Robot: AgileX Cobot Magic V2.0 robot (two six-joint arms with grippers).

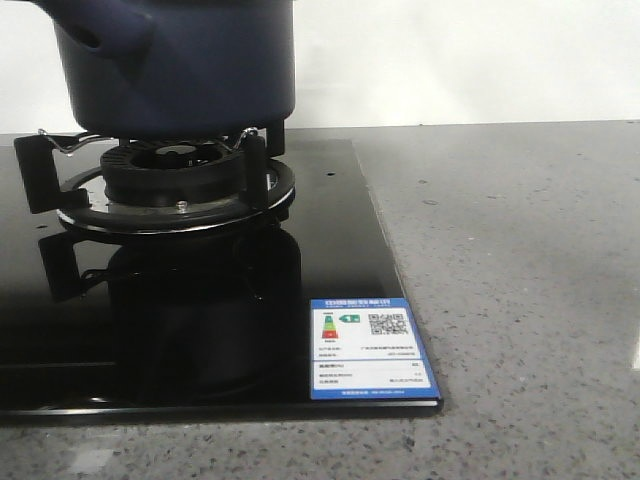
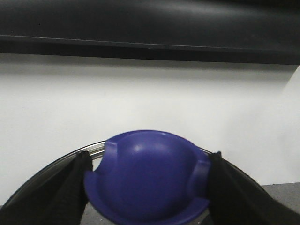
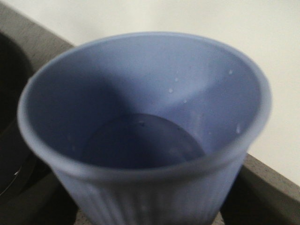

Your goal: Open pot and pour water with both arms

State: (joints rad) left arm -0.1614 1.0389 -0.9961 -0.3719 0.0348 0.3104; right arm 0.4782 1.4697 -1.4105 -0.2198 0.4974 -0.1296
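The dark navy pot (image 1: 175, 65) stands on the gas burner (image 1: 175, 180) at the far left of the front view; its top is cut off by the frame. Neither gripper shows in that view. In the left wrist view my left gripper (image 2: 147, 164) is shut on the blue knob (image 2: 147, 178) of the lid, a black finger on each side; the lid's metal rim (image 2: 91, 149) curves behind it. My right gripper (image 3: 147, 208) is shut on a pale blue ribbed cup (image 3: 140, 117), held upright, with droplets on its inner wall.
The burner sits on a black glass hob (image 1: 330, 250) with a blue-and-white energy label (image 1: 368, 350) at its front right corner. Grey speckled countertop (image 1: 520, 280) lies to the right. A white wall stands behind.
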